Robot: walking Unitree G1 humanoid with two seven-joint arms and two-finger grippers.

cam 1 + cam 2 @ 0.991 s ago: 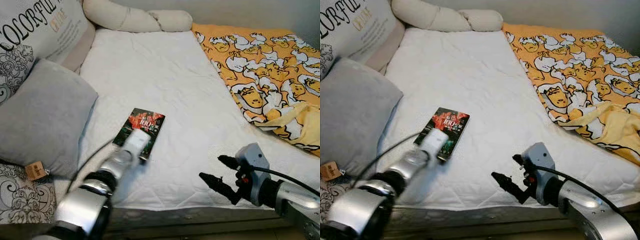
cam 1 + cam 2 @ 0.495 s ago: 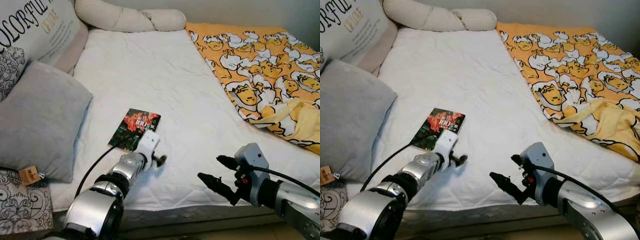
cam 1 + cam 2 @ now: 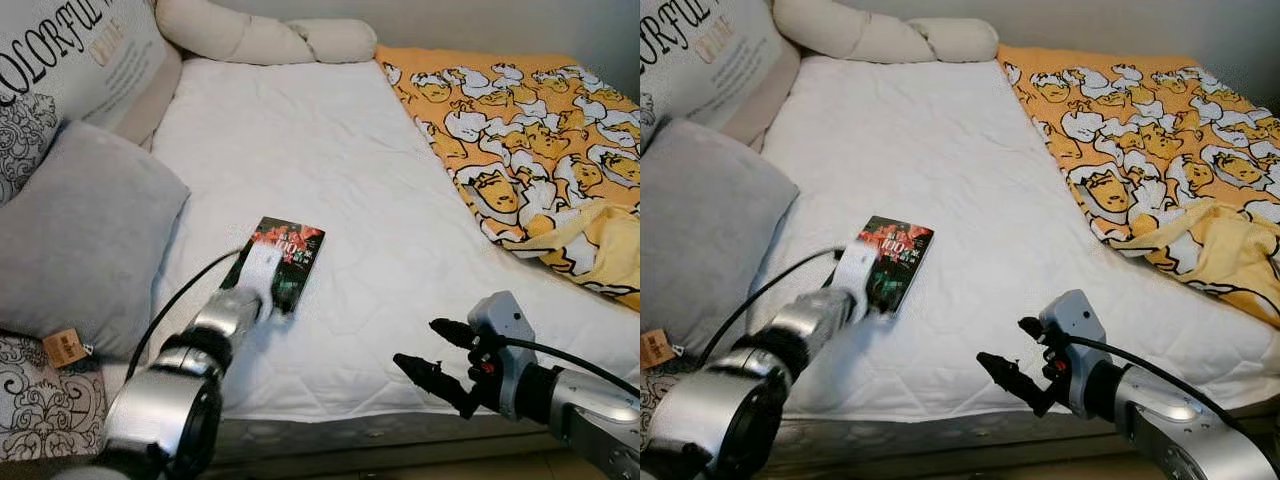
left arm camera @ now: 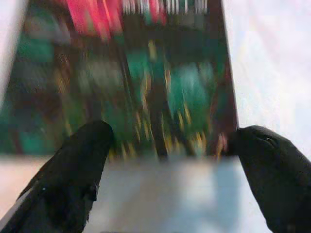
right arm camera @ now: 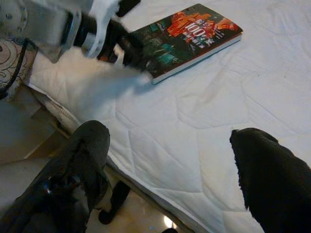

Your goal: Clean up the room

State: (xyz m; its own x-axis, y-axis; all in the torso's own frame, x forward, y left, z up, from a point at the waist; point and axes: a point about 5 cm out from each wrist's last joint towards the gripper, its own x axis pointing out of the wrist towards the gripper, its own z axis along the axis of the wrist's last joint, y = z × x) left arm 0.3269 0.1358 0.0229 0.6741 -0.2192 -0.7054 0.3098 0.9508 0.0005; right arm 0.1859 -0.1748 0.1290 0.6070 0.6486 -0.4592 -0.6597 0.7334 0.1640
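Book (image 3: 280,262) w/ a dark red-and-green cover lies flat on the white mattress (image 3: 330,170), near the front edge, just beside the grey pillow (image 3: 85,235). Left gripper (image 4: 167,150) is right at the book's near end, fingers (image 4: 80,160) spread apart w/ one at the near right corner & the other near the middle of that end, not clamped on it. Right gripper (image 3: 435,352) hovers over the mattress's front edge, well apart from the book, jaws wide open & empty. Orange cartoon-print blanket (image 3: 530,130) covers the bed's right side.
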